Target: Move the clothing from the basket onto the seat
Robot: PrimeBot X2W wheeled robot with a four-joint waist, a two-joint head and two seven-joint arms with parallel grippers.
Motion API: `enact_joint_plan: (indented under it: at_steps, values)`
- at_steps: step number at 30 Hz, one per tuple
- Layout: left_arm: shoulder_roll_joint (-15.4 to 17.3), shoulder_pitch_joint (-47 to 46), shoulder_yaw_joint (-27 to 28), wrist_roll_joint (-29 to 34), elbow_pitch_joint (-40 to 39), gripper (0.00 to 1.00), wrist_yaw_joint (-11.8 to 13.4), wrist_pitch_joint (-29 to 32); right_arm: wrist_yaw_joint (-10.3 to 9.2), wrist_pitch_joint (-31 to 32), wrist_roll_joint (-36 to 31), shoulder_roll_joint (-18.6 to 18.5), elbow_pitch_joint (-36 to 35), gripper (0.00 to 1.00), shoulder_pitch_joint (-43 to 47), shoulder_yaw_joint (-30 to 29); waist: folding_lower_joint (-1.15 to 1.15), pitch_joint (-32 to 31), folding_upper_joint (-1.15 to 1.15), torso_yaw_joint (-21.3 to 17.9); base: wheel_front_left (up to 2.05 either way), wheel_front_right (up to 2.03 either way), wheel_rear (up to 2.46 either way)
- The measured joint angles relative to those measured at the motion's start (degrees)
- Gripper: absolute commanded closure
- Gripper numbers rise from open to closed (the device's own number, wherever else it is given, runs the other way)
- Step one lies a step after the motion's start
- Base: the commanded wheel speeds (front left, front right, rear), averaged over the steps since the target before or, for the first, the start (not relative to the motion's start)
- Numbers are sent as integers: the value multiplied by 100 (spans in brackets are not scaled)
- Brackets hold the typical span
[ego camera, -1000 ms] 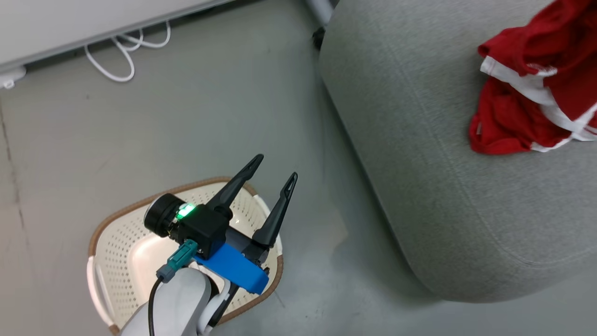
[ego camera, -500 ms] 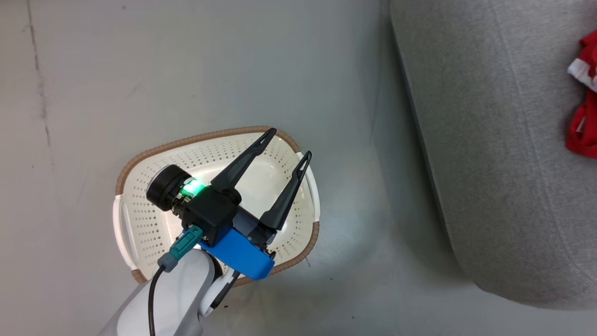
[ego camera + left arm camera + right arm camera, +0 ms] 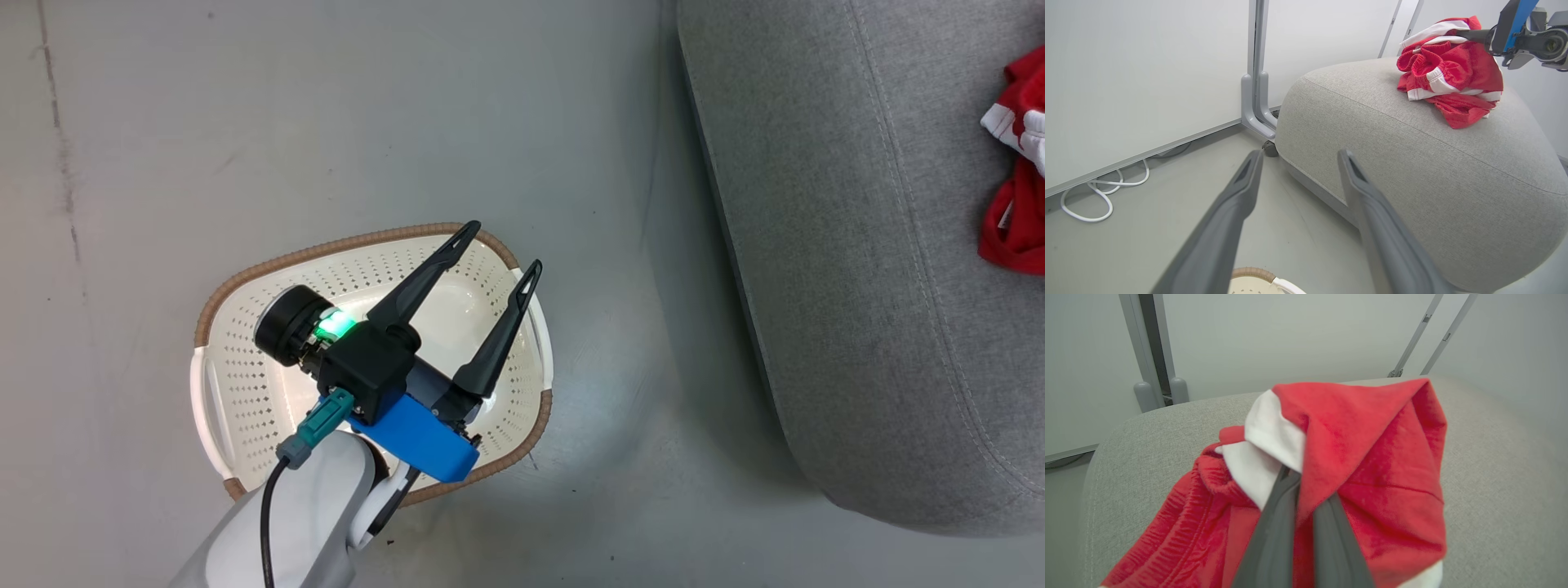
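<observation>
Setting bright-red, white-panelled clothing (image 3: pixel 1372 457) on light-grey woven seat (image 3: pixel 1494 477), head view 3 o'clock; right pincer (image 3: pixel 1290 473) clamped on it. Left pincer (image 3: pixel 504 245) wide open, empty, above cream perforated basket (image 3: pixel 245 384), 8 o'clock. Next: release.

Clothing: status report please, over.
Left tool open above basket. Right tool shut on clothing, piled on seat. Basket looks empty where visible. No obstacle seen.

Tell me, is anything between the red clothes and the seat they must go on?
Nothing visible. The red clothes already rest on the grey seat, with the right gripper shut on them.
</observation>
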Motion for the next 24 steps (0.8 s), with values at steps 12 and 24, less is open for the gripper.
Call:
enact_joint_plan:
  at_steps: [12, 24]
  values:
    - [-108, 105, 38, -122, 115, 0, 0, 0, 0, -200, 80, 100, 133, 0, 256, 229, 0, -420, 0, -26, 0, 0, 0]
    - [-353, 769, 495, -260, 330, 0, 0, 0, 0, -249, 457, 175, -493, 0, 1305, 1048, -1, -1329, 0, 107, 0, 0, 0]
